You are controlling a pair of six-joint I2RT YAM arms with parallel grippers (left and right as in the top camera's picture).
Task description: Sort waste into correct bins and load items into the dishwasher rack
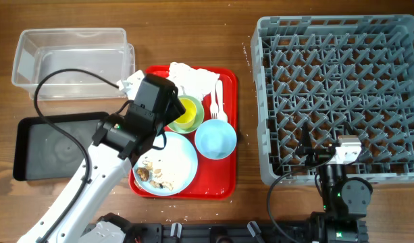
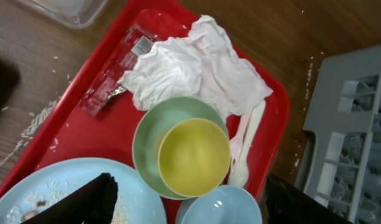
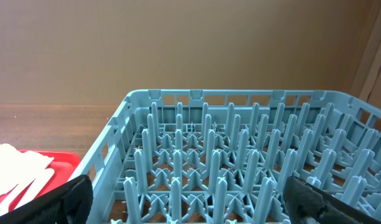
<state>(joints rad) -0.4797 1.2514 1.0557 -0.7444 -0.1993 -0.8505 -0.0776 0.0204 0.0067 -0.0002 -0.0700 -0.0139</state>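
Note:
On the red tray (image 1: pixel 228 121) a yellow cup (image 2: pixel 193 155) sits inside a pale green bowl (image 2: pixel 146 140). A light blue bowl (image 1: pixel 215 139) lies beside it. A light blue plate (image 1: pixel 179 158) holds food scraps (image 1: pixel 154 174). White napkins (image 2: pixel 190 62), a red-and-clear wrapper (image 2: pixel 112 71) and a white fork and spoon (image 2: pixel 246 140) lie at the tray's far end. My left gripper (image 2: pixel 190 208) is open and empty above the cup and bowls. My right gripper (image 3: pixel 199 199) is open and empty at the near edge of the grey rack (image 1: pixel 342 88).
A clear tub (image 1: pixel 71 57) stands at the back left, with a black tray (image 1: pixel 51 145) in front of it. The left arm (image 1: pixel 92 182) reaches over the black tray's right end. Rice grains are scattered on the wood beside the red tray (image 2: pixel 35 121).

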